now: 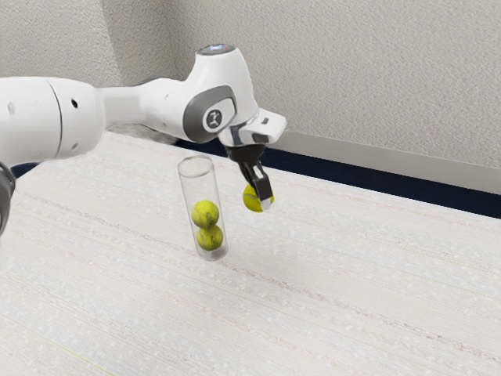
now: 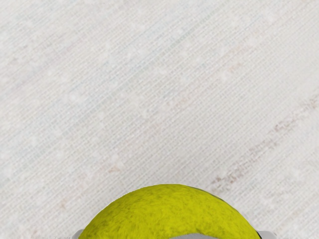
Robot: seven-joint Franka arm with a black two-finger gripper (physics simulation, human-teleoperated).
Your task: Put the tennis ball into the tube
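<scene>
Textured wall (image 1: 337, 70) beyond the far edge of the bench (image 1: 376, 282); tool (image 1: 263, 202) pinching tennis ball (image 1: 250, 198), clear tube (image 1: 188, 184) holding two others (image 1: 205, 214), third awaiting insertion

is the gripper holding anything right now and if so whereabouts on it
Yes, a tennis ball, held by two opposite sides between the fingers.

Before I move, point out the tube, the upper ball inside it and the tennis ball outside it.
Tube (image 1: 200, 188): exterior view, the clear wall above the balls.
Upper ball (image 1: 205, 213): exterior view, the middle of its face.
Tennis ball outside (image 2: 164, 211): wrist view, its visible yellow surface.
</scene>
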